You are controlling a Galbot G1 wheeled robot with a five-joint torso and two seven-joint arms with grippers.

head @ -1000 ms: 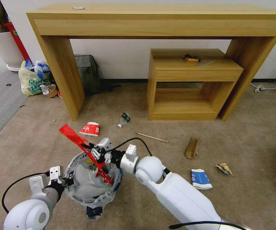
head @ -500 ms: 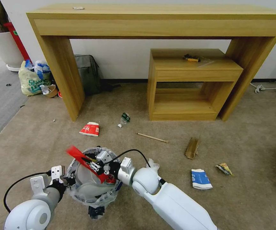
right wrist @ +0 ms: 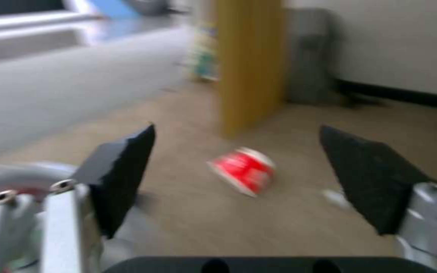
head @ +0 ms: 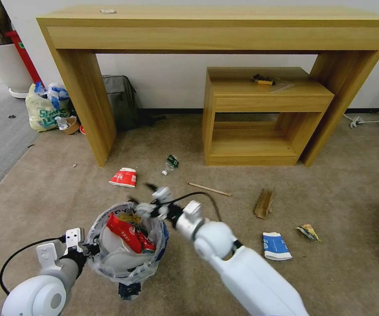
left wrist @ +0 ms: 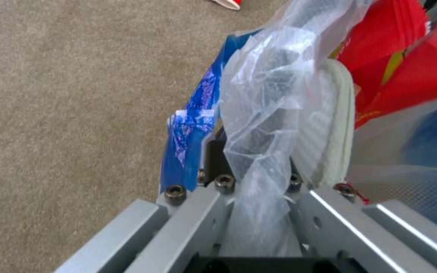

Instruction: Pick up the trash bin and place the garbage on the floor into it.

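The trash bin [head: 110, 265], with its crinkly bag liner [left wrist: 264, 113], hangs just above the floor [head: 57, 193] at the lower left. My left gripper [head: 85, 249] is shut on its near rim and liner [left wrist: 256, 182]. A red wrapper [head: 125, 232] [left wrist: 400, 57] and a white slipper [left wrist: 337, 125] lie inside. My right gripper [head: 150, 201] is open and holds nothing, just past the bin's far rim; its open fingers [right wrist: 122, 167] frame a red-white cup [right wrist: 242, 170] [head: 123, 177]. More garbage lies on the carpet: a small bottle [head: 170, 163], a wooden stick [head: 209, 189], a cardboard scrap [head: 264, 203], a blue-white cup [head: 276, 245] and a crumpled wrapper [head: 308, 231].
A long wooden table [head: 215, 30] spans the back, with a low wooden shelf unit [head: 264, 114] beneath it. A grey bag [head: 120, 101] leans on the wall. At the far left are a yellowish shopping bag [head: 44, 109] and a white planter [head: 5, 61]. Cables [head: 369, 119] lie at the right.
My right gripper has let go of the red wrapper, which now lies in the bin. It has opened and moved down and away past the bin's far rim. The left arm still holds the bin.
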